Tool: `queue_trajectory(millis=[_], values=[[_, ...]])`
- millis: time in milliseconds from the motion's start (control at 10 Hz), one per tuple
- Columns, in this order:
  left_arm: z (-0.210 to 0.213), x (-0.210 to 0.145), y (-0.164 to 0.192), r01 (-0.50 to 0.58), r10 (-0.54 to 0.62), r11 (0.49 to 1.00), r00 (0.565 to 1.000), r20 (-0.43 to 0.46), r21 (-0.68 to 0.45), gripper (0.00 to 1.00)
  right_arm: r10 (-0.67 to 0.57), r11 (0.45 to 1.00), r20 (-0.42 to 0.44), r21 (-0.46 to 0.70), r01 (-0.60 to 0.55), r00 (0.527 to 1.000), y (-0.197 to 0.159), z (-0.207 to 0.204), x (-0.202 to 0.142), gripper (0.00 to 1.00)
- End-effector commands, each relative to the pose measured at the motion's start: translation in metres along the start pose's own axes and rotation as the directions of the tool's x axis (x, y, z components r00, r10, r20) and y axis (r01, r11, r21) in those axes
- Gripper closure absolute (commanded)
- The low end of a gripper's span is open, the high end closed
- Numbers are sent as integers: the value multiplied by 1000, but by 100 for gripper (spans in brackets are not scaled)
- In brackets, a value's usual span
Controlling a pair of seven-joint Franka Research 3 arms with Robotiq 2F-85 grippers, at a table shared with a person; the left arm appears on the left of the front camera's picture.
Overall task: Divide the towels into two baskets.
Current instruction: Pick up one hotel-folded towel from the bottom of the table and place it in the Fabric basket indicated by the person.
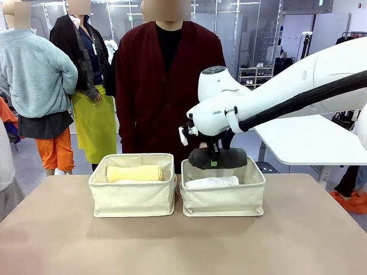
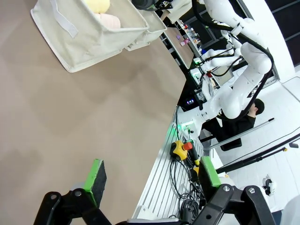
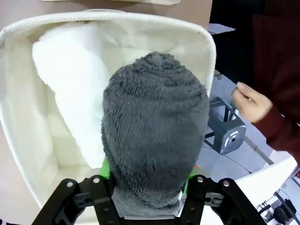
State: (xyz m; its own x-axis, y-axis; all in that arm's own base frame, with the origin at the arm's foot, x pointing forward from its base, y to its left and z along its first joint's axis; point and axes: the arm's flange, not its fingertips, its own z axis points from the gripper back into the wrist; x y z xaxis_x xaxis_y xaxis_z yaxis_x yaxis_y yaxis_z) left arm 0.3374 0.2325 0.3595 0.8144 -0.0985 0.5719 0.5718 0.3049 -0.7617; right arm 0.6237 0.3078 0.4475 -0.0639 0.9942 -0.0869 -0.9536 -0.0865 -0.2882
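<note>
Beige tabletop (image 1: 172, 240) carries two cream canvas baskets side by side, with a person in a dark red cardigan (image 1: 155, 86) standing behind them.

Dark grey towel (image 3: 154, 131): a soft, light terry roll, compressible and non-slip; best taken across its middle, where the roll keeps its shape. It is just above the right basket (image 1: 223, 200), over a white towel (image 3: 65, 75) lying inside. The left basket (image 1: 133, 197) holds a pale yellow towel (image 1: 135, 173) on top of a paler roll.

Right gripper (image 3: 149, 180): the green pads flank the grey roll on both sides; whether they press it or have let go cannot be told.

Left gripper (image 2: 152, 180): fingers spread wide, holding nothing, well apart from the baskets.
</note>
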Motion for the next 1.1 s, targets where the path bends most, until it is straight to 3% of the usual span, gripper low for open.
queue_trajectory(millis=[0,400,500,1000], values=[[3,-2,-4,6,-6,1000,1000,-11,5,0,-32,999,-26,-8,32,999,0,11,-1,0],[3,-2,-4,6,-6,1000,1000,-11,5,0,-40,999,-55,-28,39,998,37,33,-17,0],[3,-2,-4,6,-6,1000,1000,-11,5,0,-16,1000,-9,-14,16,1000,1,21,-5,0],[3,-2,-4,6,-6,1000,1000,-11,5,0,-16,1000,-9,-14,16,1000,1,21,-5,0]])
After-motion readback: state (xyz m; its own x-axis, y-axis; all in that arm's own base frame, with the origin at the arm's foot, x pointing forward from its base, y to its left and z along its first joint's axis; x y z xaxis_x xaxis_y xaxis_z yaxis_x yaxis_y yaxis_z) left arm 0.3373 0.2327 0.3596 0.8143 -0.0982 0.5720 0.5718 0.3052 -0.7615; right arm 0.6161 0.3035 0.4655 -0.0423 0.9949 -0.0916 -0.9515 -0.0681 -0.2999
